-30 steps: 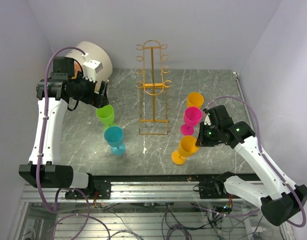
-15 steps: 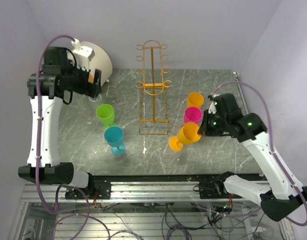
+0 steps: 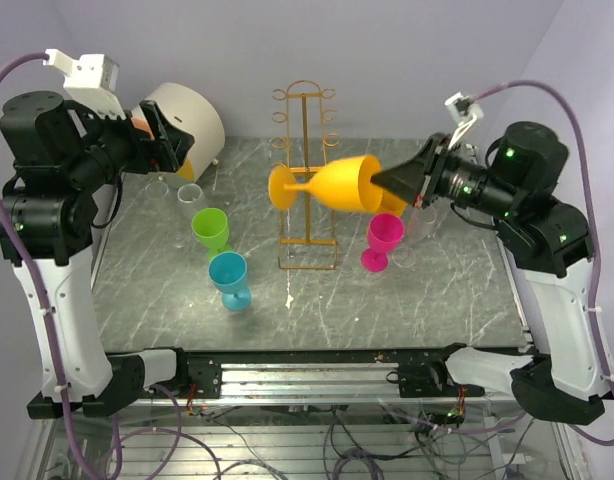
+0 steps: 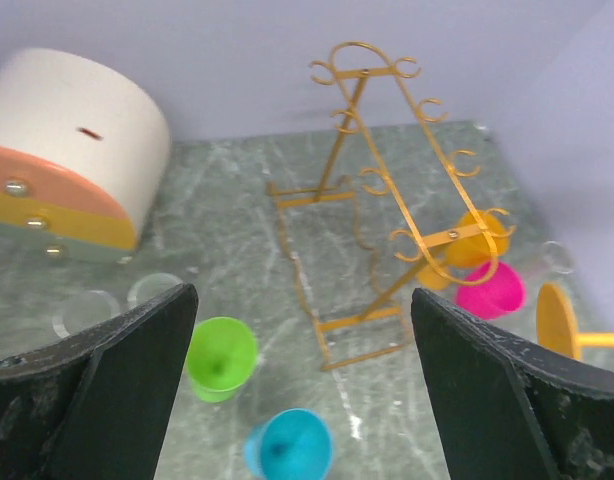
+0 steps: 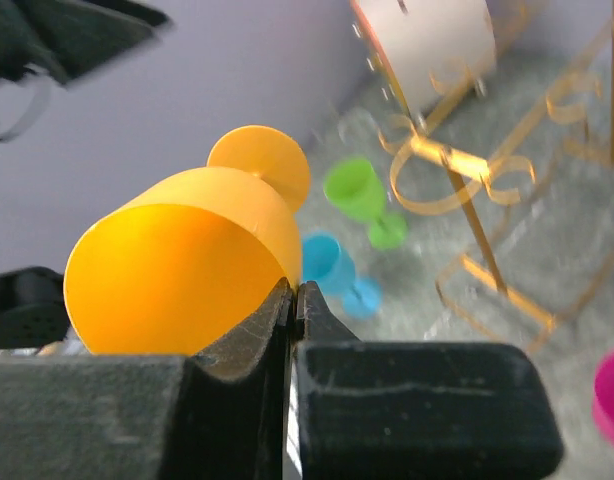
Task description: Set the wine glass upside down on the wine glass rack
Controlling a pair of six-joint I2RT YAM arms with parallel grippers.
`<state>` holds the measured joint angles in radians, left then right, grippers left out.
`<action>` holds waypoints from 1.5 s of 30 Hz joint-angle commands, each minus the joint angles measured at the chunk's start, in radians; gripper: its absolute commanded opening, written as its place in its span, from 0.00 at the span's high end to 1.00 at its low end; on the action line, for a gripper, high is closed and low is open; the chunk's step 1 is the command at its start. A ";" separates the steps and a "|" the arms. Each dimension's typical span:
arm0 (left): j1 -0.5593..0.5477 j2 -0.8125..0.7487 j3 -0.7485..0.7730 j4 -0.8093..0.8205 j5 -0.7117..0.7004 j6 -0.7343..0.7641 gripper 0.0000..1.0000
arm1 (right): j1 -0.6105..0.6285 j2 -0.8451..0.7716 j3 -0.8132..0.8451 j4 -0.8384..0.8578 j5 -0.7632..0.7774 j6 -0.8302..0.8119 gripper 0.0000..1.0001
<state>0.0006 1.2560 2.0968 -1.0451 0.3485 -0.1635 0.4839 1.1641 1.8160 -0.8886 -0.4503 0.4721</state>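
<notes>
My right gripper (image 3: pixel 384 182) is shut on the rim of an orange wine glass (image 3: pixel 332 186). It holds the glass high in the air, lying sideways, foot pointing left, in front of the orange-yellow wire rack (image 3: pixel 307 175). In the right wrist view the fingers pinch the glass's rim (image 5: pixel 182 270), and the rack (image 5: pixel 457 165) shows beyond. My left gripper (image 3: pixel 165 140) is open and empty, raised at the far left. In the left wrist view the rack (image 4: pixel 387 180) stands ahead.
On the table stand a green glass (image 3: pixel 211 230), a blue glass (image 3: pixel 229 277), a pink glass (image 3: pixel 382 240) and another orange glass (image 4: pixel 475 238). A white, orange and yellow drum (image 3: pixel 182 125) sits at the back left, with clear glasses (image 4: pixel 117 300) in front of it.
My right gripper has lifted the orange glass from near the table to high in front of the rack, tipping it sideways. My left arm has risen and drawn back to the left.
</notes>
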 commanded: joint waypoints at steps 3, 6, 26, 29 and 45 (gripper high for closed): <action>0.037 0.031 -0.027 0.167 0.356 -0.310 0.00 | 0.004 0.013 -0.001 0.515 -0.014 0.077 1.00; 0.067 0.022 0.009 0.299 0.498 -0.485 0.00 | 0.031 0.051 -0.045 0.652 0.099 0.092 1.00; 0.079 0.073 -0.356 0.972 0.598 -1.236 0.00 | 0.650 0.307 -0.372 1.764 1.040 -0.529 1.00; 0.083 0.081 -0.368 0.976 0.588 -1.244 0.03 | 0.679 0.353 -0.367 1.848 1.074 -0.604 1.00; 0.097 0.083 -0.433 1.042 0.551 -1.249 0.09 | 0.723 0.444 -0.389 2.035 1.167 -0.785 1.00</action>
<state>0.0887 1.3449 1.6527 0.0025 0.9161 -1.4479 1.2011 1.6169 1.4113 1.1103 0.7208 -0.2962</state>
